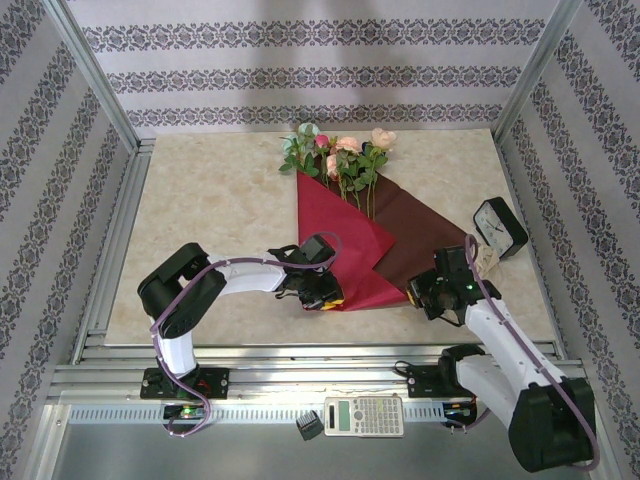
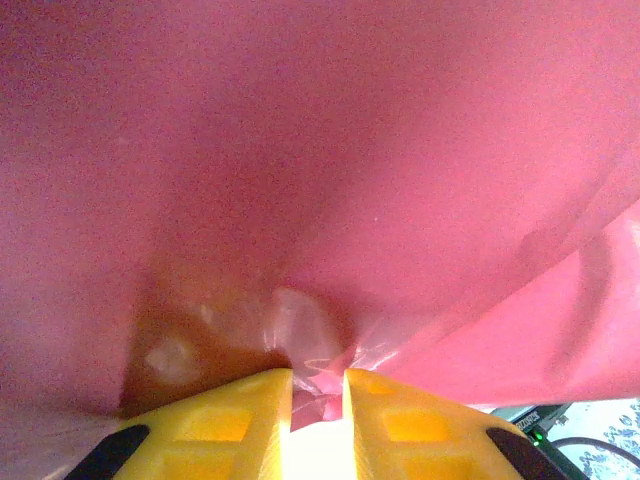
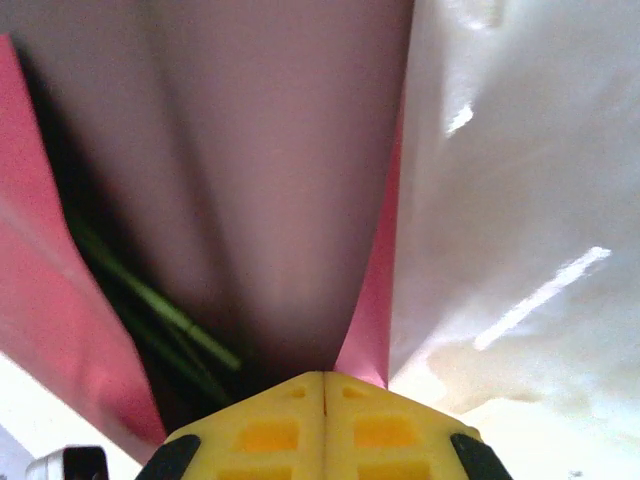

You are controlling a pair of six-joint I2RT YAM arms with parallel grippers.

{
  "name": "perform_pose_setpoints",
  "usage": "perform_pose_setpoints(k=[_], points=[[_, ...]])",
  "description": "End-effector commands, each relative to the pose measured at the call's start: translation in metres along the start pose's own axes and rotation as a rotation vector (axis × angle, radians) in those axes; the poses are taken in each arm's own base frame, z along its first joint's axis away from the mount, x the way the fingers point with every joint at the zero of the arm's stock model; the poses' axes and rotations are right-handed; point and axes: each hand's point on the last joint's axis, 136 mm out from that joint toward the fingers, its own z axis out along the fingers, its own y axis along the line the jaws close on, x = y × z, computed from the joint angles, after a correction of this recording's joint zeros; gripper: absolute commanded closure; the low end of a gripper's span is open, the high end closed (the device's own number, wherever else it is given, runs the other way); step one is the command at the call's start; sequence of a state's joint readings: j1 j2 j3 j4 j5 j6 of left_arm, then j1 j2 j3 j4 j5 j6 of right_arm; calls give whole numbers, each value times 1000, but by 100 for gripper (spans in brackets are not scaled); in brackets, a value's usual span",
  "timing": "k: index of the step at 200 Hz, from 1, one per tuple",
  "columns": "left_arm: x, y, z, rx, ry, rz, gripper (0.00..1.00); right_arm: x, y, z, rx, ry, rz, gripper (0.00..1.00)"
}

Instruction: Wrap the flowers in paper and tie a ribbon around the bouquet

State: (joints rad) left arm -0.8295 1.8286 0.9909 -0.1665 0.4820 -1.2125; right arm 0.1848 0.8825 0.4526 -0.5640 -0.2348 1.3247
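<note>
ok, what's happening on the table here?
Both arms are wrapping the flowers in the paper. One bright red flap is folded across the stems; the darker part is being lifted off the table at its near right side. The left gripper pinches the paper at its near tip, and the right gripper is closed on the darker part's near edge. Blooms stick out at the far end.
</note>
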Motion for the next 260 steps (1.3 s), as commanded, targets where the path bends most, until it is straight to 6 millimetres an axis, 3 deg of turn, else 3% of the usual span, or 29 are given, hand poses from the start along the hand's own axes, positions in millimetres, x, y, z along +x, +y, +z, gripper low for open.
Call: perform_pose_setpoints(k=[1,48,101,126,148,173,199,230,260], points=[[-3,14,0,-36,-33,2,79,-1,-4,-16,42,-73,-54,100],[-5,17,4,-25,-27,-4,79,15,21,-36,17,-90,-191,100],[-5,21,7,-28,-18,-6,79,55,88,-55,-55,-85,-502,100],[-9,18,-4,-8,-46,-12,79,82,116,-52,-101,-39,-642,100],[-17,14,-28,18,-114,-19,74,102,137,-53,-119,-8,-735,100],[-25,10,-40,95,-133,-50,72,116,150,-53,-112,6,-816,100],[-26,13,-32,133,-105,-80,75,128,161,-46,-143,40,-862,100],[-28,22,-30,169,-141,-123,81,159,178,-35,-224,148,-951,100],[-30,19,-46,247,-198,-131,81,185,183,-29,-264,220,-1020,100]])
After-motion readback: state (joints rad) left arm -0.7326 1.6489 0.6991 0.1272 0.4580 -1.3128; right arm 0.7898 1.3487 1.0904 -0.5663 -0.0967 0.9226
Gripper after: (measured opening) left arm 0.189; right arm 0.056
